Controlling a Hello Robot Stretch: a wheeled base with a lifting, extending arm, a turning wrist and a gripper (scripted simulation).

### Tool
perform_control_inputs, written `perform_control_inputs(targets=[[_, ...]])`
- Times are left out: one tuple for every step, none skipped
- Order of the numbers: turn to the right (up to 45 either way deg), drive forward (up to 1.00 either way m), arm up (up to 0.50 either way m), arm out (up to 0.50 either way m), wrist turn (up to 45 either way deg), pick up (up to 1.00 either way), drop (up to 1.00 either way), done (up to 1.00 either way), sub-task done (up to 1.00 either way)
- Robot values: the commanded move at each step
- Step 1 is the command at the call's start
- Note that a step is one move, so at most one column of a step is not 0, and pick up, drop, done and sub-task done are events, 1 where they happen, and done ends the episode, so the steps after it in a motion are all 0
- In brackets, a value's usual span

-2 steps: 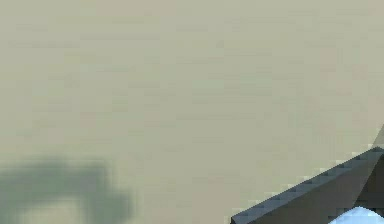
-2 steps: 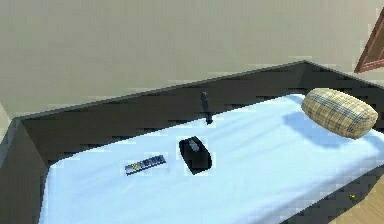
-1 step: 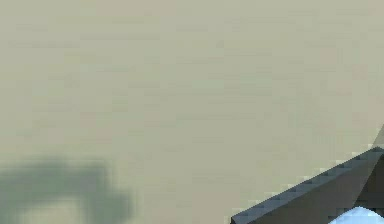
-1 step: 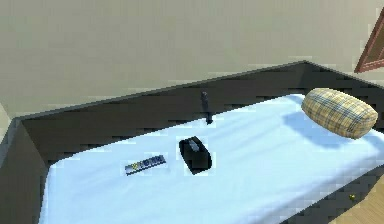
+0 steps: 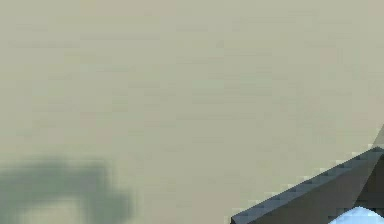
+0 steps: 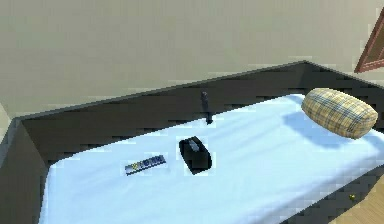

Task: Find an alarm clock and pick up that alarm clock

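Jaws: state cannot be told | probable alarm clock: small black boxy item (image 6: 195, 155), glossy, sloped top, lying lower centre of frame on white bed (image 6: 280, 170) | also on bed: flat dark slab (image 6: 145, 164) just left; plaid pillow (image 6: 340, 109) upper right

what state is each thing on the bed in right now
black boxy thing, standing on the sheet
flat striped thing, lying flat, apart from it
checked pillow, lying at the arm side view's right end
thin dark stick, upright by the far frame
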Motion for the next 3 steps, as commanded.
perform_control_inputs(targets=[[0.0, 0.0, 0.0, 0.4, 0.0, 0.0, 0.0, 0.0, 0.0], [0.0, 0.0, 0.0, 0.0, 45.0, 0.0, 0.0, 0.0, 0.0], [0.0, 0.0, 0.0, 0.0, 45.0, 0.0, 0.0, 0.0, 0.0]])
